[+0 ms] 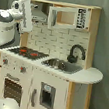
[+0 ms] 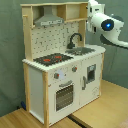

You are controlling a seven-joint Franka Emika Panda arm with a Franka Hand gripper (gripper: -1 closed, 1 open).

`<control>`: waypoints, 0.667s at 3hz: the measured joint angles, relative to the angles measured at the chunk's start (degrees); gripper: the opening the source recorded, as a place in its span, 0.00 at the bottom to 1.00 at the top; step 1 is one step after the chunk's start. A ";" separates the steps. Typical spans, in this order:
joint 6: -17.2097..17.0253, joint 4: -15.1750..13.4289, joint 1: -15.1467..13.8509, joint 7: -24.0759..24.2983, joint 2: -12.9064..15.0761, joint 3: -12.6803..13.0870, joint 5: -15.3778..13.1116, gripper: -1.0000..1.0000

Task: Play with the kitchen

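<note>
The kitchen (image 1: 46, 82) (image 2: 60, 75) is a white and light-wood toy unit seen in both exterior views. It has a grey hood (image 1: 39, 13) (image 2: 50, 20), a black faucet (image 1: 75, 52) (image 2: 75, 39) over a sink (image 1: 61, 65) (image 2: 80, 50), a stovetop with red rings (image 1: 28, 52) (image 2: 52, 59) and an oven door (image 1: 12, 88) (image 2: 64, 96). My gripper (image 1: 27, 20) (image 2: 92, 7) hangs high in front of the upper part of the kitchen, apart from the counter. Nothing shows in it.
A microwave-like door hangs open at the upper shelf. The rounded counter end (image 1: 90, 75) juts out beside the sink. A grey curtain (image 2: 10, 60) hangs behind. The kitchen stands on a wooden floor (image 2: 107, 107). My white arm (image 1: 5, 27) (image 2: 107, 26) fills one side of each view.
</note>
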 joint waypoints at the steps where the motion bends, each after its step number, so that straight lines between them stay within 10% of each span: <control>1: -3.91 1.14 1.15 0.08 -3.52 3.19 0.00 1.00; 2: -9.15 0.98 3.16 0.06 -6.65 3.42 -0.01 1.00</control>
